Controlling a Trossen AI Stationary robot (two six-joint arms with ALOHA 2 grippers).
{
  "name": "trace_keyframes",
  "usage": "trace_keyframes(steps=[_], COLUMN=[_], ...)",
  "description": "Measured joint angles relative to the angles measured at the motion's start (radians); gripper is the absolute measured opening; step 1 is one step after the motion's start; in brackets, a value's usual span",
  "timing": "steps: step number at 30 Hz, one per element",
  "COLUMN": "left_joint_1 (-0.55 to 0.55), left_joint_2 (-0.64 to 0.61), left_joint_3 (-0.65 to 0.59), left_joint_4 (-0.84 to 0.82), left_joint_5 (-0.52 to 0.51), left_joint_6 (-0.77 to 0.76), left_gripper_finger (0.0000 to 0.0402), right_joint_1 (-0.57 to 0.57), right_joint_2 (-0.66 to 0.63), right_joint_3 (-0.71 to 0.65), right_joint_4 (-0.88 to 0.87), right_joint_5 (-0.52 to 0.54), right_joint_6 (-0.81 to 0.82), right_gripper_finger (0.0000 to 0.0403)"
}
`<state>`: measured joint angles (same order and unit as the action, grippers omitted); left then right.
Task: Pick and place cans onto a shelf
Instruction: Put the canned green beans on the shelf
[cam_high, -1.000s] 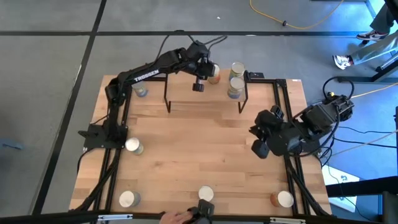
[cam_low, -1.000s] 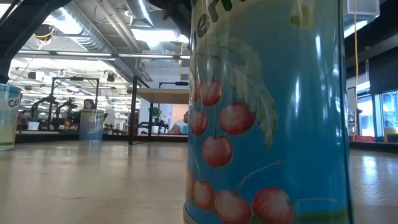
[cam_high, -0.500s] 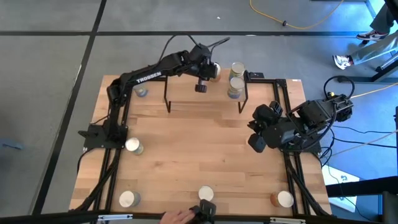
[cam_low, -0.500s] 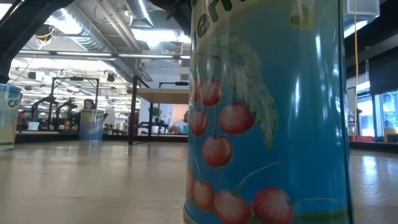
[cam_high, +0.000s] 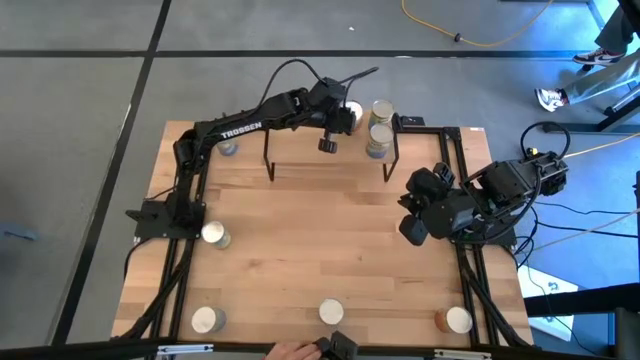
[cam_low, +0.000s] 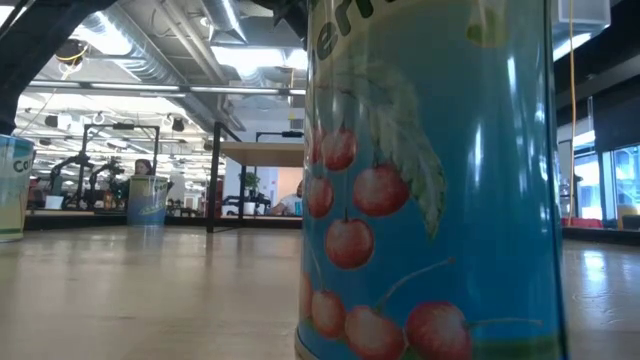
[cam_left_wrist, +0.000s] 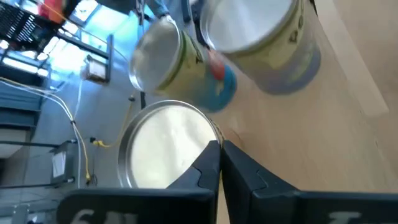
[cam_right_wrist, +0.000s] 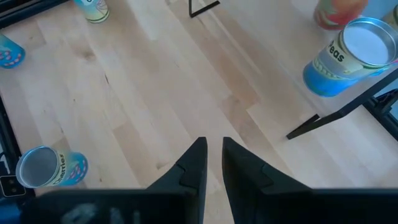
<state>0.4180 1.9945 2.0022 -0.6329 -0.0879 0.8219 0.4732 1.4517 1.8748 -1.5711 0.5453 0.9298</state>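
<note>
Three cans (cam_high: 377, 126) stand grouped toward the right end of the shelf (cam_high: 300, 150), at the table's (cam_high: 330, 240) far edge. The left gripper (cam_high: 327, 144) hangs over the shelf beside them, jaws closed, holding nothing. Risk: a sideways sweep could topple a can. The right gripper (cam_high: 412, 230) waits near the right edge, fingers slightly parted, empty.

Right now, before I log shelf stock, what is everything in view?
cans on the shelf: three, pale tops, right part of the shelf
cans on the table: five, pale tops, one far left, one left, three along the near edge
shelf: one, clear plastic, black legs, far edge
table: one, light wood, black rails
cable: one, yellow, floor beyond
person's hand: one, near edge
left fingers: shut, empty, over the shelf
right fingers: open, empty, table's right side
</note>
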Motion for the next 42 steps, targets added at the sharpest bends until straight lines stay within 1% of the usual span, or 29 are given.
trace_keyframes(steps=[8,18,24,28,32,34,38,42], left_joint_1=[0.001,0.0,0.0,-0.001,-0.008,-0.014,-0.024,-0.033], left_joint_2=[0.0,0.0,0.0,0.0,0.0,-0.001,-0.002,-0.002], left_joint_3=[0.0,0.0,0.0,0.0,0.0,0.0,0.0,0.0], left_joint_4=[0.009,-0.071,-0.072,-0.069,-0.056,-0.049,-0.046,-0.046], left_joint_5=[-0.008,-0.008,-0.008,-0.008,-0.009,-0.024,-0.092,-0.131], left_joint_6=[0.024,-0.016,-0.107,-0.113,-0.111,-0.114,-0.103,-0.082], left_gripper_finger=[0.0002,0.0001,0.0001,0.0001,0.0012,0.0018,0.0023,0.0012], right_joint_1=[0.0,0.0,0.0,0.0,0.0,0.0,0.0,0.0], right_joint_2=[0.0,0.0,0.0,0.0,0.0,0.0,0.0,0.0], right_joint_3=[0.0,0.0,0.0,0.0,0.0,0.0,0.0,0.0], right_joint_4=[0.0,0.0,0.0,0.0,0.0,0.0,0.0,0.0], right_joint_5=[0.0,0.0,0.0,0.0,0.0,0.001,0.002,0.002], right_joint_6=[0.0,0.0,0.002,0.003,0.003,0.003,0.004,0.004], right_gripper_finger=[0.0052,0.0052,0.0052,0.0052,0.0052,0.0052,0.0052,0.0052])
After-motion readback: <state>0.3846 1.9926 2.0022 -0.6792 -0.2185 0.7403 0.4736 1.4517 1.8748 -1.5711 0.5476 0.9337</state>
